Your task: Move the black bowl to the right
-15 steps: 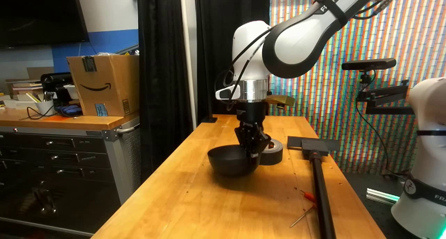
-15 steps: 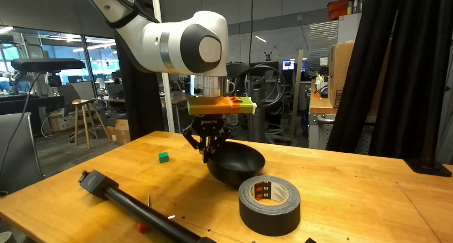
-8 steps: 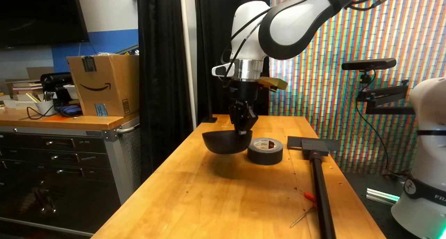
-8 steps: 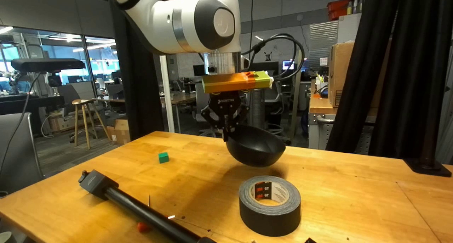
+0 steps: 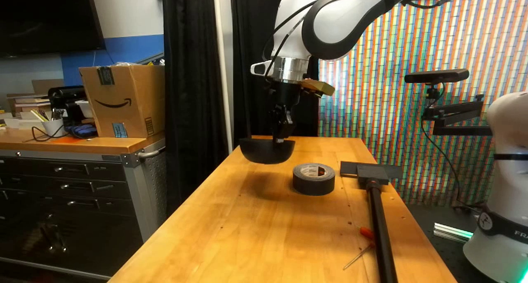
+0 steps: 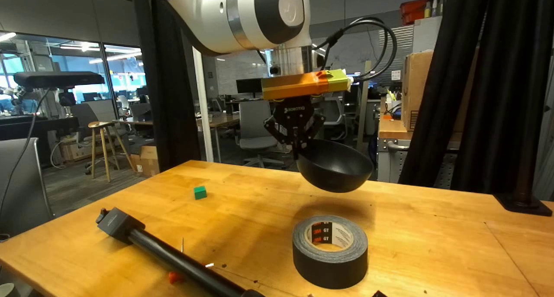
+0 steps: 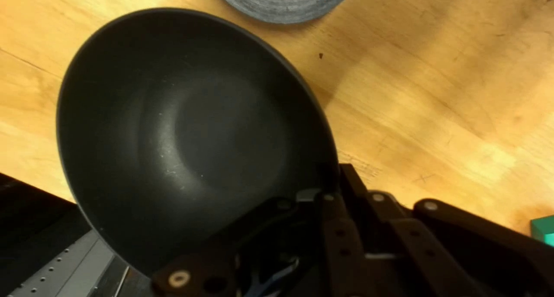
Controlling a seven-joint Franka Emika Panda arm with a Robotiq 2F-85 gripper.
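Clearly, in an exterior view, we have the black bowl [image 6: 336,169] hanging tilted in the air, its edge at ten o'clock held high by the claw [image 6: 298,151] and its far side, toward four, dipping lower. We suspect some swivel in the grip. The roll of tape [image 6: 330,269] stands at six o'clock from the bowl, apart; a green block [image 6: 200,192] lies well away, between eight and nine.

In an exterior view we see the table [image 5: 247,241] beneath, the bowl's shadow [image 5: 265,186] at six o'clock from it and the tape at four; only the claw seems to touch the bowl.

In the wrist view we see the fingers [image 7: 351,179] drawn almost together on the wall at the bowl's four o'clock, one inside, one outside, just the thin edge between them. We judge the bowl light and stiff, unlikely to crack or bend under a firm squeeze. Its smooth surface may be slippery, and with its bulk reaching toward ten o'clock it could pivot in so small a pinch. The edge is where we would take hold, since the body looks too wide for the claw; a deeper bite down the wall should steady it. We take this for the carry, the setting down not yet done, and would let the low side land gently.
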